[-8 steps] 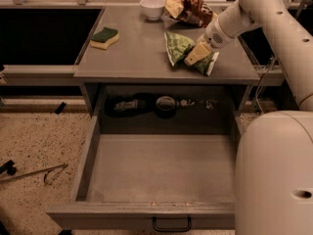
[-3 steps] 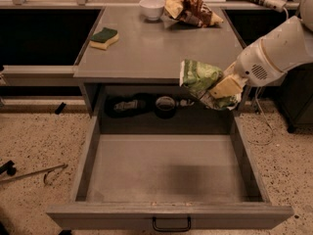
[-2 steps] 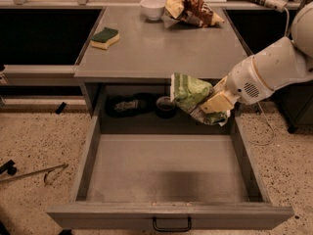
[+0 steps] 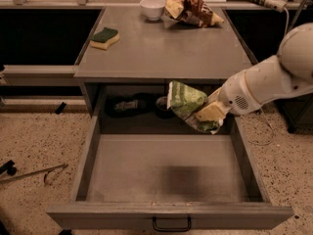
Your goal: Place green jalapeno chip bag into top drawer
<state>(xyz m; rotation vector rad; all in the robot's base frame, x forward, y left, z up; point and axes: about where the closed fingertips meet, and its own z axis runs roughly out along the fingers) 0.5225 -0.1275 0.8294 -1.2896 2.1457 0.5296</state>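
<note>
My gripper is shut on the green jalapeno chip bag and holds it in the air over the back right part of the open top drawer. The bag is wrinkly, light and dark green with a white edge, and hangs tilted to the left of the fingers. The drawer is pulled fully out, with a plain grey floor and a small black handle on its front. My white arm reaches in from the right.
On the grey tabletop lie a green-and-yellow sponge, a white bowl and a brown-and-yellow chip bag. Dark objects sit at the back behind the drawer. A cable lies on the speckled floor at right.
The gripper has carried the bag off the tabletop, forward and down, and now holds it lower over the drawer's back right part.
</note>
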